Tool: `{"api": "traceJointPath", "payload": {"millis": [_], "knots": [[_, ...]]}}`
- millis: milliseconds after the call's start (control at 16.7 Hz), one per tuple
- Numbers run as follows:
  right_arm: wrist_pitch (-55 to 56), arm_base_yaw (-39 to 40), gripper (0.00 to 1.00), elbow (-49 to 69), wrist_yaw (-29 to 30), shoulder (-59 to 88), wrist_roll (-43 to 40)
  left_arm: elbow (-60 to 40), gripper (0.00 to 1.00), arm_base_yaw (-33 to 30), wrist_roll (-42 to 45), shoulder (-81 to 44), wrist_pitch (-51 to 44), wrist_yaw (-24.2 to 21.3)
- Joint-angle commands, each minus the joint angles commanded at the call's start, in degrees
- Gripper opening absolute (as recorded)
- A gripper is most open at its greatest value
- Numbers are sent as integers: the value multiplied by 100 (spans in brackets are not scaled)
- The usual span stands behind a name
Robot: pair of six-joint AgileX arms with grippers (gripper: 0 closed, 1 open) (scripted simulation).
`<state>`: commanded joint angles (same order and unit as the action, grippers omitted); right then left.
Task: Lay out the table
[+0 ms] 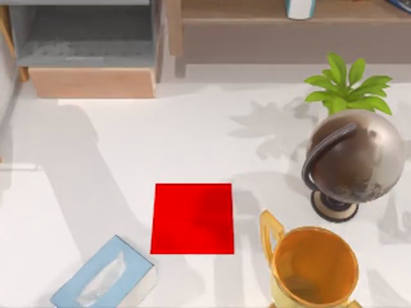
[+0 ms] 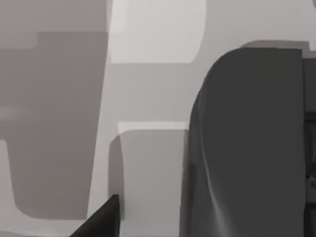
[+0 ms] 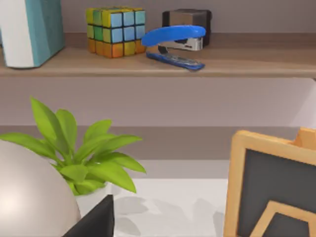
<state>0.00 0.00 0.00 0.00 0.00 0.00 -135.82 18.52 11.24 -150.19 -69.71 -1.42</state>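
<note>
**Nothing in hand yet: choose a first object and a lane to it**

From above, you have the table (image 1: 212,135) spread white across most of the view. A red mat (image 1: 192,218) lies near its middle. A tissue box (image 1: 103,279) sits at the near left, a gold trophy cup (image 1: 314,266) at the near right, and behind it a globe (image 1: 353,157) with a potted plant (image 1: 347,83) just beyond. A wooden shelf unit (image 1: 90,45) lines the far edge. The widest open room is the far-left and centre stretch; the right side is crowded, so bring anything there in from above rather than sweeping sideways.

In the left wrist view, you see pale surface and a large dark shape (image 2: 247,148) that you cannot identify. A dark corner at the lower edge may be part of the gripper; whether its fingers are apart or hold anything cannot be told.

In the right wrist view, you face the plant (image 3: 84,153), the globe's curve (image 3: 29,192) and a wooden framed board (image 3: 271,187), with a puzzle cube (image 3: 116,30) and a blue stapler (image 3: 175,44) on the shelf (image 3: 197,64) behind. Again, finger state cannot be told. Mind the leaves when you descend.
</note>
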Motion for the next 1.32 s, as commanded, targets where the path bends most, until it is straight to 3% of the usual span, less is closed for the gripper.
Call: {"api": "traceJointPath", "payload": {"millis": [660,1320], "knots": [[0,0,100,0,0,0,0,0,2,0,0,0,0,0],[0,0,100,0,0,0,0,-13,0,24,-8,73,-17,-3]]}}
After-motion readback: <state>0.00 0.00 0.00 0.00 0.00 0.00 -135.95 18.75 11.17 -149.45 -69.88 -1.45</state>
